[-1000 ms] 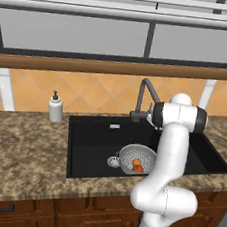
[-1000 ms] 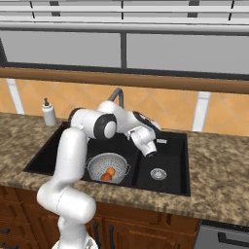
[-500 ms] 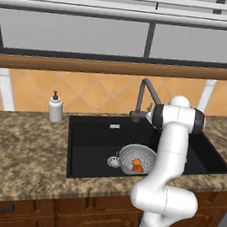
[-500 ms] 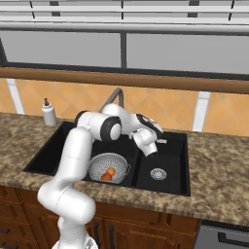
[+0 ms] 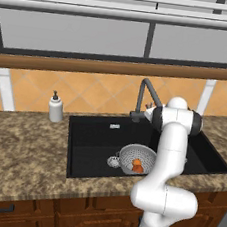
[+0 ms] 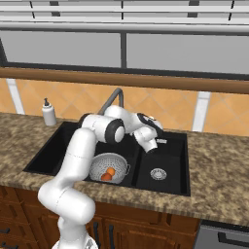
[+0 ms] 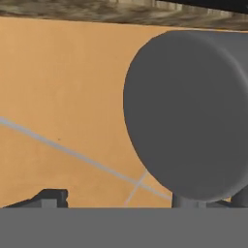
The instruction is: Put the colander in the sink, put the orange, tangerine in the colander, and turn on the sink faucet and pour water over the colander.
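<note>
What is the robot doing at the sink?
It is washing fruit. The colander sits in the sink with orange fruit in it. The arm has reached to the faucet, and the tool is right by its grey lever, jaws open. No water is running yet.

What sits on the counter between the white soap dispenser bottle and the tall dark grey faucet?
Nothing stands there: in the left base view, between the white soap dispenser bottle and the tall dark grey faucet lie only bare speckled granite counter and the black sink's back rim.
</note>
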